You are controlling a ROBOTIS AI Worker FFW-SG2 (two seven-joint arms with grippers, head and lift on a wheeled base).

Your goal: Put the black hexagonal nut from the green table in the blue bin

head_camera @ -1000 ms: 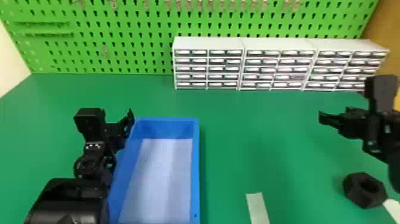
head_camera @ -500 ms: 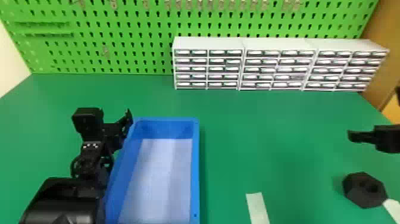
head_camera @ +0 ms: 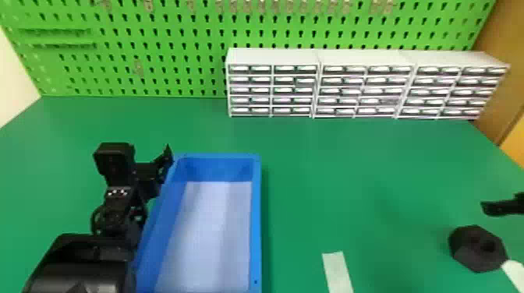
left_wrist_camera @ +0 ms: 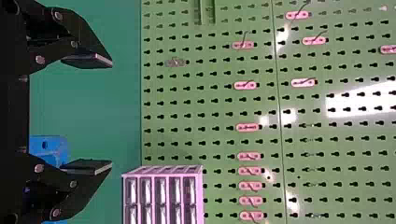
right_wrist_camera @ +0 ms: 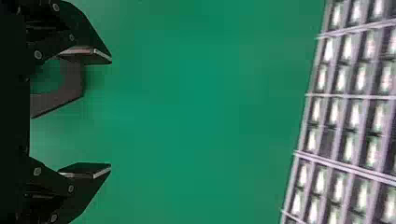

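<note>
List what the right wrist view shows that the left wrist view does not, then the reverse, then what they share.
Right wrist view: the nut, partly hidden behind the open right gripper.

Left wrist view: the pegboard with its hooks, a bit of the bin and the left gripper, also open.

Both: the green table and the white drawers.

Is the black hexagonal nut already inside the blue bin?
No, the nut sits on the green table, away from the blue bin.
</note>
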